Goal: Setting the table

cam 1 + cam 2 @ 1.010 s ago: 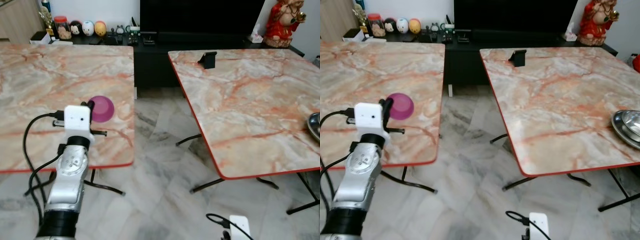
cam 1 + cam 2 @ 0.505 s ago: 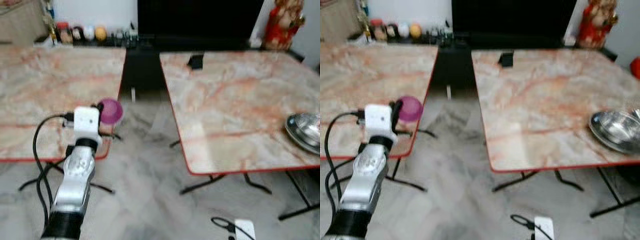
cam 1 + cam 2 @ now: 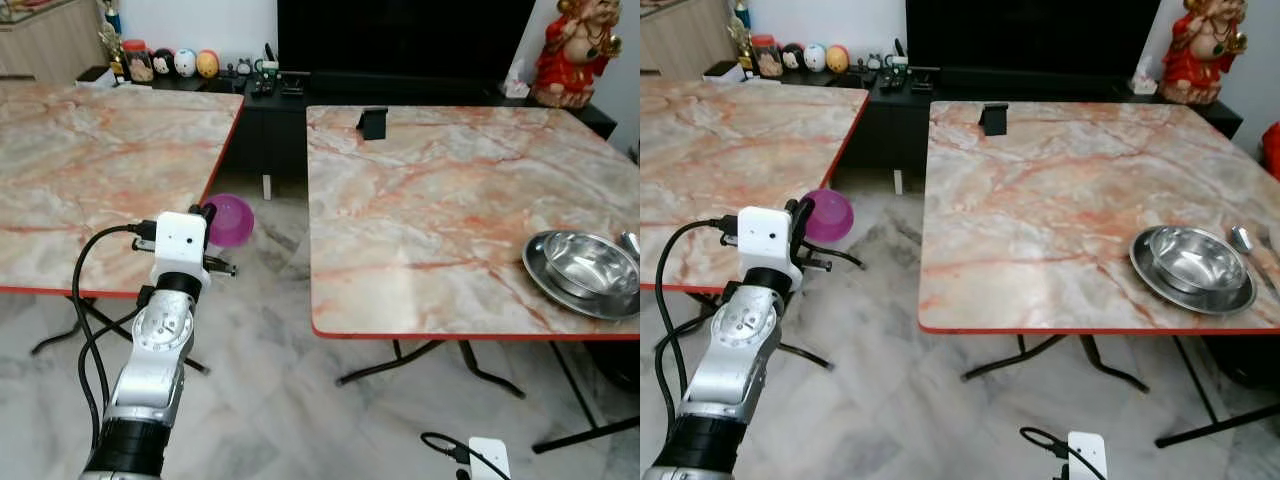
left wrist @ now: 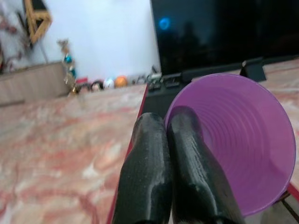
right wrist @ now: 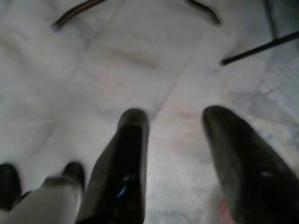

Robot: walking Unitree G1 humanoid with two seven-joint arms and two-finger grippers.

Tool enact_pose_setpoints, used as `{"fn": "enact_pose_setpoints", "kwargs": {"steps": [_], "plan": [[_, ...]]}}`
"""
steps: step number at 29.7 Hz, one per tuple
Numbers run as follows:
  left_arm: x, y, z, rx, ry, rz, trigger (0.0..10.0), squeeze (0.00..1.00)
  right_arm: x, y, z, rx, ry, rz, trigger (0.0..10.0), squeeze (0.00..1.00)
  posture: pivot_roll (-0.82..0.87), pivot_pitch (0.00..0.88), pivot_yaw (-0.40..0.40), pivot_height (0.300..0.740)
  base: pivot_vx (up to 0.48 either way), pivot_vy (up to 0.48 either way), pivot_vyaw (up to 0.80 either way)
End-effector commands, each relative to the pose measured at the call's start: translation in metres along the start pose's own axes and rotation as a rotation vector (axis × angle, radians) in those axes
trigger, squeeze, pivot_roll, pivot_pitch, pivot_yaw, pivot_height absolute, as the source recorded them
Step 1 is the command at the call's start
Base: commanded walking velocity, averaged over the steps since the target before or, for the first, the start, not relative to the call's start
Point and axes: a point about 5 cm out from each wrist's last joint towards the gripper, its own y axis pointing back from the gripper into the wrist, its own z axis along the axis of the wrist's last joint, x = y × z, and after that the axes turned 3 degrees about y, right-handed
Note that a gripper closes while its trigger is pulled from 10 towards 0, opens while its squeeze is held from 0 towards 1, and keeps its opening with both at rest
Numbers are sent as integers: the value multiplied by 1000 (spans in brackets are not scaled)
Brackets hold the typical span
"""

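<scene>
My left gripper (image 3: 208, 214) is raised in front of me, shut on the rim of a purple plastic cup (image 3: 231, 219). The cup hangs over the floor gap between two marble tables, just off the left table's corner. In the left wrist view the two black fingers (image 4: 187, 158) pinch the purple cup (image 4: 243, 140) wall, one inside and one outside. A steel bowl on a steel plate (image 3: 583, 272) sits at the right table's (image 3: 420, 200) near right edge, with a spoon (image 3: 630, 243) beside it. My right gripper (image 5: 175, 116) hangs low over the floor, open and holding nothing.
The left marble table (image 3: 90, 170) is at my left. A small black stand (image 3: 372, 122) sits at the right table's far edge. Behind are a dark TV console with trinkets (image 3: 180, 65) and a red figurine (image 3: 580, 50). Marble floor runs between the tables.
The camera has swung right and moved closer, so the right table's steel bowl came more fully into view. My left gripper still holds the purple cup, now past the left table's edge.
</scene>
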Motion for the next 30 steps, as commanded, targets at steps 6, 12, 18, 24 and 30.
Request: {"fn": "enact_pose_setpoints", "kwargs": {"steps": [6,12,18,24,30], "plan": [[-2,-1,3,-13,-10,-2,10000,0,-2,-1,4,-12,0,-6,10000,0,118,0,-69,724,0,-329,0],[-1,-1,2,-9,-11,1,10000,0,-1,-1,6,-18,2,-6,10000,0,124,0,-74,724,0,-327,0],[-1,0,1,5,-8,-8,10000,0,-2,-1,5,-14,3,-6,10000,0,124,0,-78,724,0,-326,0],[-1,1,0,9,-23,-22,10000,0,-3,-1,3,-8,0,-7,10000,0,124,0,-75,724,0,-326,0],[1,1,1,8,-41,-31,10000,0,-2,0,1,-4,-4,-7,10000,0,124,0,-67,724,0,-327,0]]}}
